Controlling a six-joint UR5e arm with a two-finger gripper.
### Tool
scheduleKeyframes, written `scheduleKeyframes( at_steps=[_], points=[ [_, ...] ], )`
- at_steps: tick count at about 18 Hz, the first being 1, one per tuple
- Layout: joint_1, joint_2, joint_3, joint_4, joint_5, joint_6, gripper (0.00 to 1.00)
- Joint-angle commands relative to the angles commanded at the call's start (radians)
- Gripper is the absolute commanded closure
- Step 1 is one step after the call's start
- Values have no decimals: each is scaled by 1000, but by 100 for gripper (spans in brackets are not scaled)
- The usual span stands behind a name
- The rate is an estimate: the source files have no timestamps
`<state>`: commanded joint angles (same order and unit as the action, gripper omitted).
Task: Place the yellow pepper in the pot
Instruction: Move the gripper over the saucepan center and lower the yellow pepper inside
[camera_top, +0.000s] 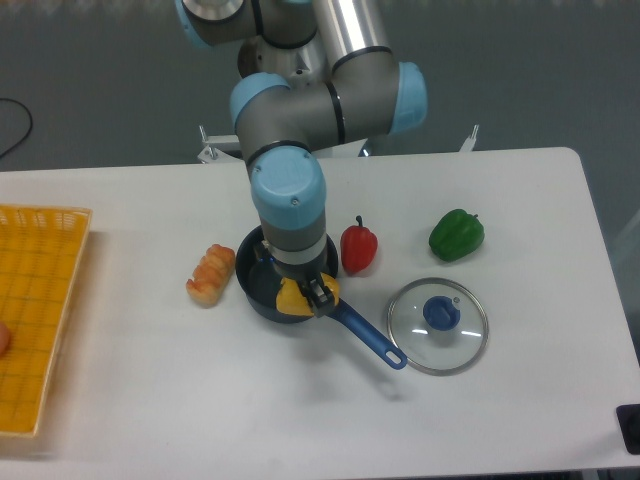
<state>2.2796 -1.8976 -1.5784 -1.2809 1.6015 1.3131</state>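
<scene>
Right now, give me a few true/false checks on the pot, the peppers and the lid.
1. The yellow pepper is at the pot, under the claw. True.
2. The glass lid sits on the pot. False: it lies flat on the table, right of the pot's blue handle.
3. The red pepper stands just right of the pot. True.
4. The green pepper is in the yellow basket. False: it is on the table, right of the red pepper.
5. The bread roll lies left of the pot. True.
</scene>
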Motion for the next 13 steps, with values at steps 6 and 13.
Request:
scheduleKeyframes(
  at_steps=[6,13],
  points=[
    [-32,9,-54,11,9,-19,45],
    [-29,34,-106,6,75,51,45]
  ],
)
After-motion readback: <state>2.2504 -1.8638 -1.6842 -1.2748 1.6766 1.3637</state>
